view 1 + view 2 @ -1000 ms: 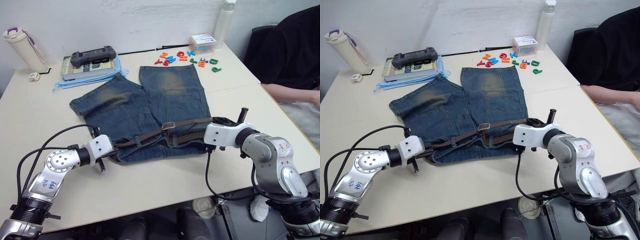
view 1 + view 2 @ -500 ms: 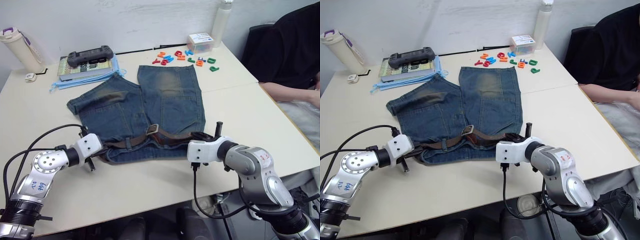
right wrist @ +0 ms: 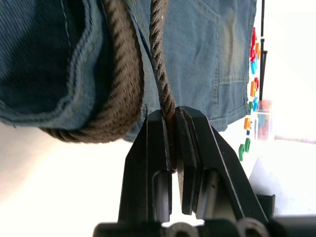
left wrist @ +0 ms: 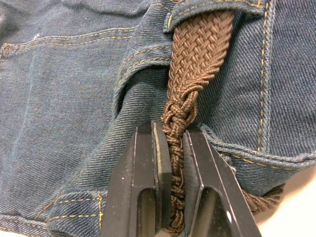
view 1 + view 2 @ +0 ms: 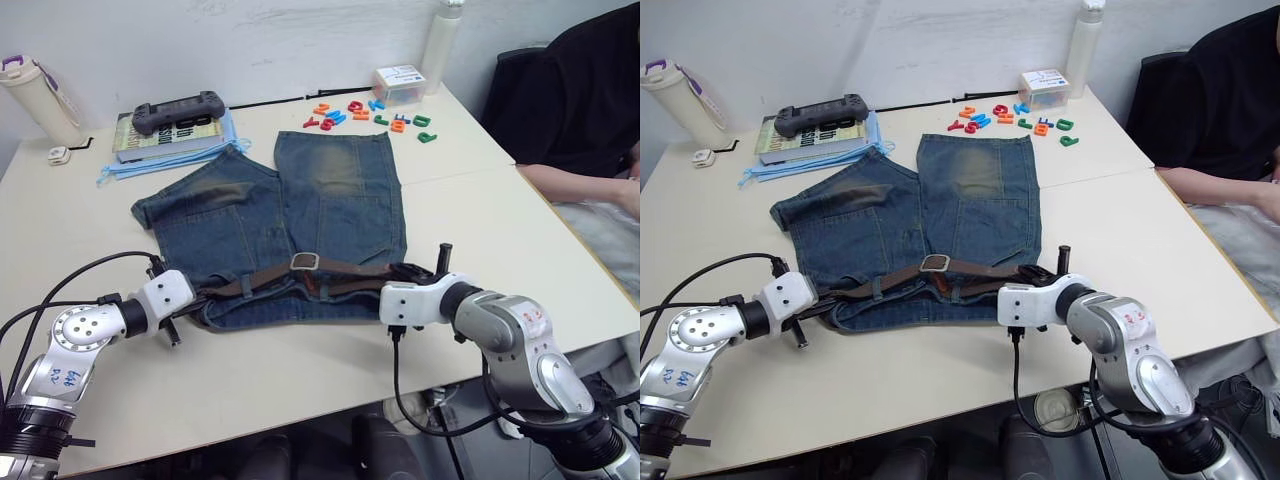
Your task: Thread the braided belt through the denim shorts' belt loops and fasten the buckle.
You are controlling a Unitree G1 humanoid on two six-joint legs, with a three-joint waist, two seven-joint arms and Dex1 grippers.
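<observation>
The denim shorts (image 5: 340,190) lie flat on the table with the waistband nearest me. The braided belt (image 5: 350,268) runs along that waistband, and its buckle (image 5: 304,262) lies flat near the middle. At the waistband's left end my left gripper (image 5: 188,297) is shut on the belt. The left wrist view shows the brown braid (image 4: 197,54) pinched between the fingers (image 4: 148,168), just below a belt loop (image 4: 217,5). My right gripper (image 5: 412,275) is at the waistband's right end, shut on a belt strand (image 3: 159,74) that runs beside a thicker curve of braid.
At the back left are a book with a black controller (image 5: 180,106) on it, blue masks, and a tumbler (image 5: 38,85). Coloured letters (image 5: 365,112), a small box and a white bottle (image 5: 440,45) stand at the back. A person's arm (image 5: 590,185) rests at the right edge.
My left gripper has drawn the belt leftward and the buckle has slid left with it, now lying flat. My right gripper has moved left and nearer along the waistband.
</observation>
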